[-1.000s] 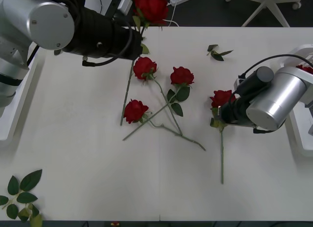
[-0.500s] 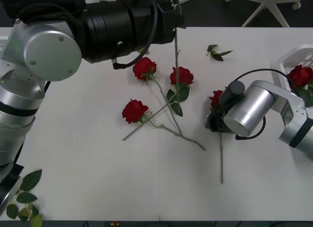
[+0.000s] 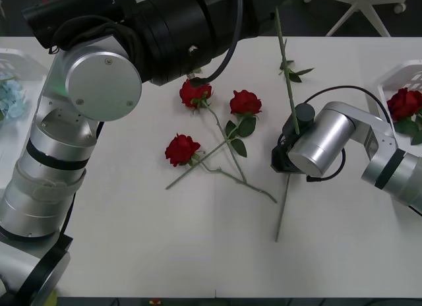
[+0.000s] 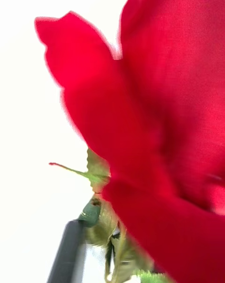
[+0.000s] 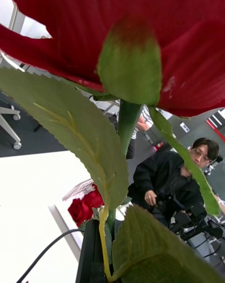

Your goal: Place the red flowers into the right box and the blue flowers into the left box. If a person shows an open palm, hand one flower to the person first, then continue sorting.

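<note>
Above the far edge of the surface (image 3: pixel 132 253), clamped the left pincer (image 5: pixel 110 264) on a red flower (image 5: pixel 126 119) stem, bloom cut off. Farther right, couldn't tell the grip of the right pincer (image 4: pixel 108 259), tucked under its wrist; hid the second red flower (image 3: pixel 283 207) bloom, stem slanting across the surface.

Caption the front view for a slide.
Both tools hold long-stemmed red roses above the white table; three red artificial roses lie between the arms.

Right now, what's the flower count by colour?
Red roses: 7 (3 loose on the table, 2 in the right box, 1 in the left gripper, 1 in the right gripper)
Blue flowers: 1 cluster, in the left box
Total: 8
</note>
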